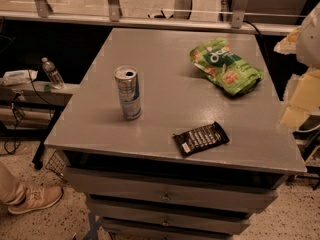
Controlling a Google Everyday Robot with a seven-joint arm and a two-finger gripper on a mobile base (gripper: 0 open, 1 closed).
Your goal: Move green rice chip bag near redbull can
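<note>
Green chip bag [226, 66] lies flat, back right of table [165, 129], well apart from upright can [128, 93], so not moved yet. My hand [301, 91] hangs off right edge, bag side for a short reach; open.

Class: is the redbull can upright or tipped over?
Upright: the redbull can stands on its base, top facing up. The gripper is at the right edge, away from it.

The green chip bag [226, 66] lies flat and crinkled at the far right of the tabletop [165, 129]. The silver-and-blue can [128, 92] stands upright at mid-left, well apart from it. The tool [301, 96] hangs beyond the right edge.
</note>
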